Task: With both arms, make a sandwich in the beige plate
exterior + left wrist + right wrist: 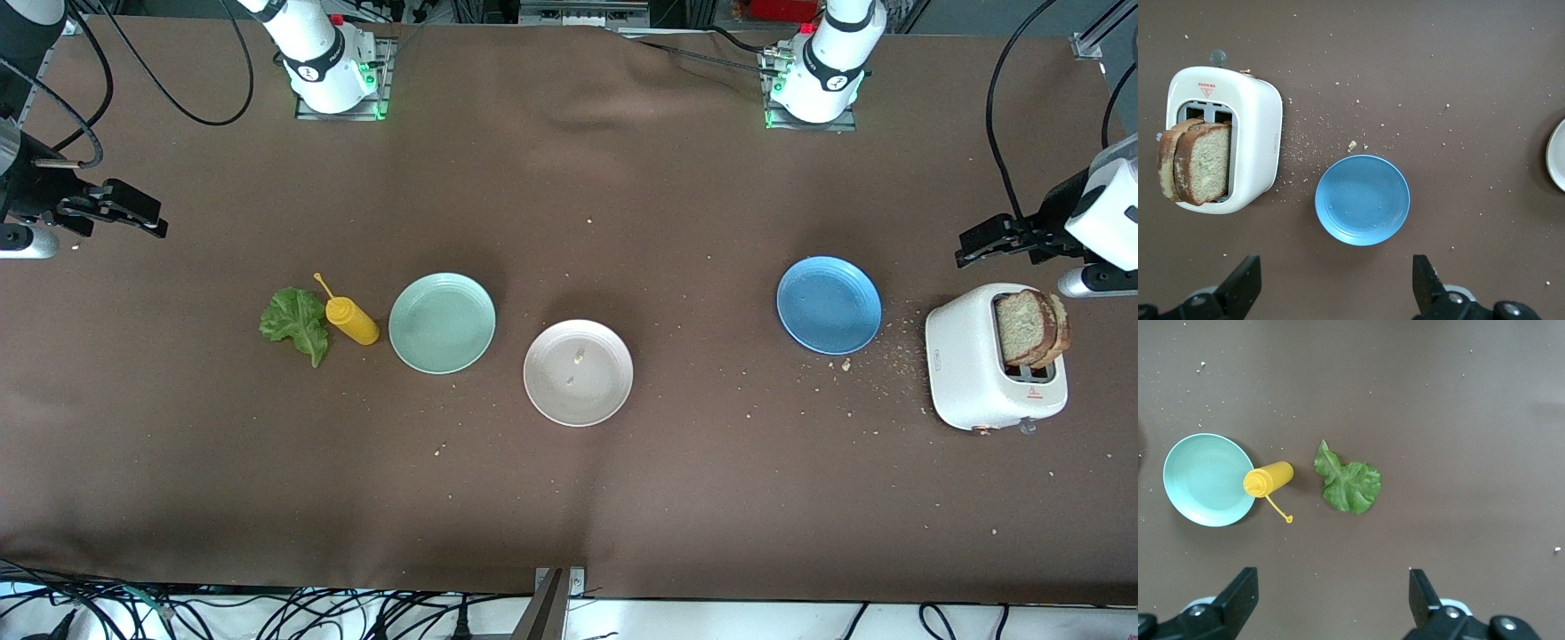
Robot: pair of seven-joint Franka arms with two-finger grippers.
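On the brown tabletop [569,498] we see the beige plate [578,372] nearest the front camera, holding only crumbs. The two bread slices [1031,327] stand in the white toaster [991,369]; the lettuce leaf [295,322] lies beside the mustard bottle [352,320]. Left gripper [978,244] and right gripper [142,218] hang with jaws wide and empty.

The toaster [973,364] carries a small red triangle sign with a line of red print by its slots [1205,89]; the print is too small to read. Each arm's base [324,67] bears a round dark emblem, illegible.
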